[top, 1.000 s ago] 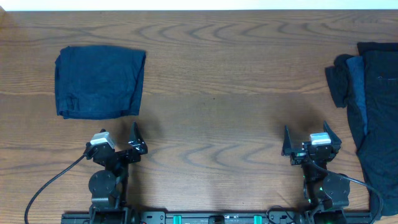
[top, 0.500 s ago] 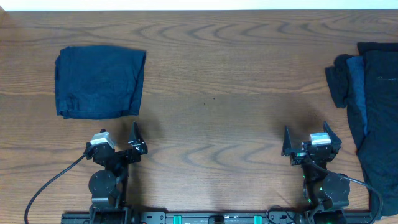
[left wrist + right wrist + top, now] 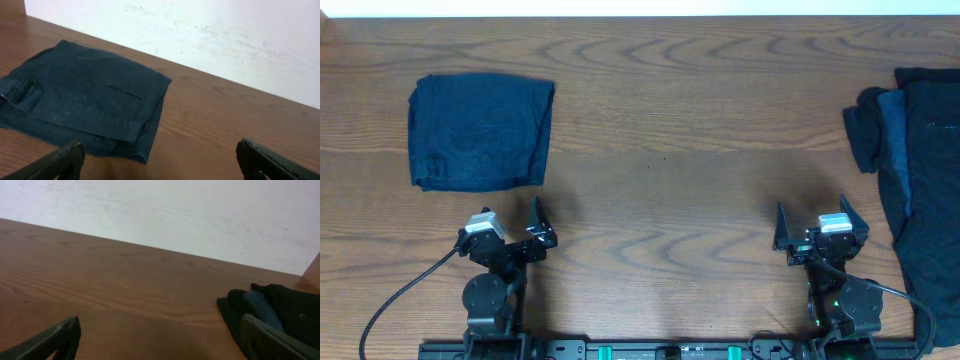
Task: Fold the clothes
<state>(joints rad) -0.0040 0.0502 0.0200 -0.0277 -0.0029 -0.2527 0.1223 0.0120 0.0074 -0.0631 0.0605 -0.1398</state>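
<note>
While both arms sit at the near edge of the worktop [image 3: 700, 110], the left fingers [image 3: 538, 214] stand spread to their widest and hold nothing. The right fingers [image 3: 780, 228] are likewise fully apart and empty.

Clothes, item one: a folded garment [image 3: 480, 132], navy, lies flat as a rough rectangle on the far-left part of the worktop. It is ahead of the left fingers and apart from them. A strip of bare wood shows on every side of it. The left wrist view shows its layers stacked, with the lower layer showing past the upper along the near right edge.

Clothes, item two: a heap of dark garments [image 3: 925, 170] lies along the right side and runs out of the overhead frame. Its left edge bulges into a rumpled lump with a bluer piece in it. Further down, that edge passes just beside the right arm's base. The right fingers are near the heap but clear of it.

Open room: a broad stretch of bare wood lies between the two items, reaching from the arms to the far edge, where a white wall [image 3: 225, 35] rises. A black cable [image 3: 400, 300] loops at the near left, outside the left arm.

Change since the earlier frames: none found. Garments, arms and the spread of the fingers match throughout.
</note>
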